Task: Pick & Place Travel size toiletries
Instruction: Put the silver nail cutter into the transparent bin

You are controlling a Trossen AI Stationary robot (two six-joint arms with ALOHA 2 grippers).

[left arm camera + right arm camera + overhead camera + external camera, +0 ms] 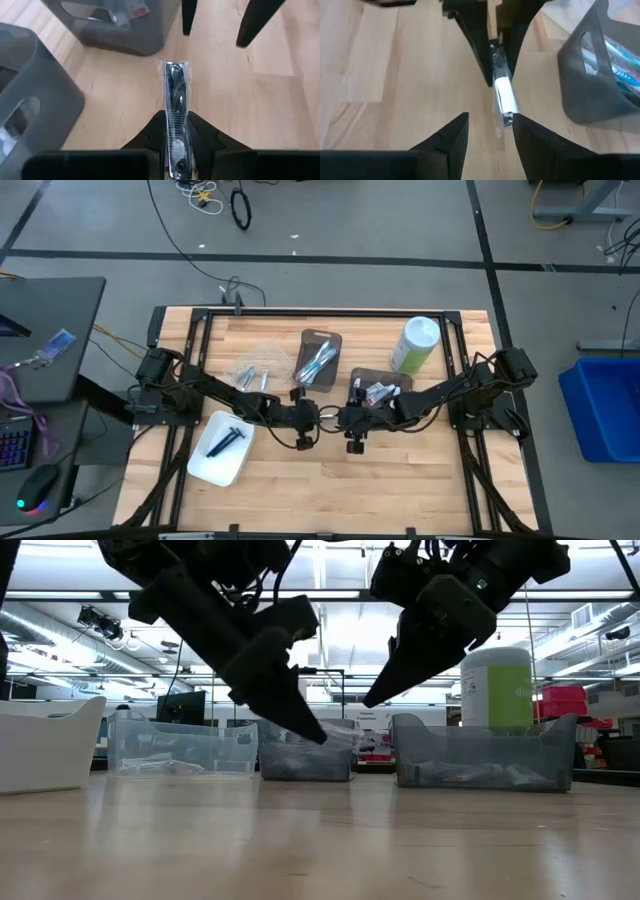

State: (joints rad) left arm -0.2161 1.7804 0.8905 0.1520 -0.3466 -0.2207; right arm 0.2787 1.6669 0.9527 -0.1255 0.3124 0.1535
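A silvery nail clipper in a clear wrapper (173, 87) sticks forward out of my left gripper (176, 120), which is shut on it above the middle of the table (318, 416). My right gripper (490, 122) faces it, open. Its fingers stand on either side of the clipper's free end (504, 107), and I see no touch. In the low view both grippers (312, 728) (378, 692) hang above the wood. Toothbrushes lie in a dark bin (318, 360). Small packets lie in another dark bin (378, 388). A dark razor (225, 440) rests in the white tray. My left gripper pinches the wrapped nail clipper by its rear half (175, 132) between the two fingers, which lie along it. The clipper runs level toward the table's right, its free end (172, 70) past the fingertips. It is lifted clear of the table.
A clear bin (256, 366) holding wrapped nail clippers stands on the far left. A tall green canister with a white lid (416, 343) stands on the far right. The white tray (215, 465) sits near the left edge. Bare wood (330, 480) lies on the near side.
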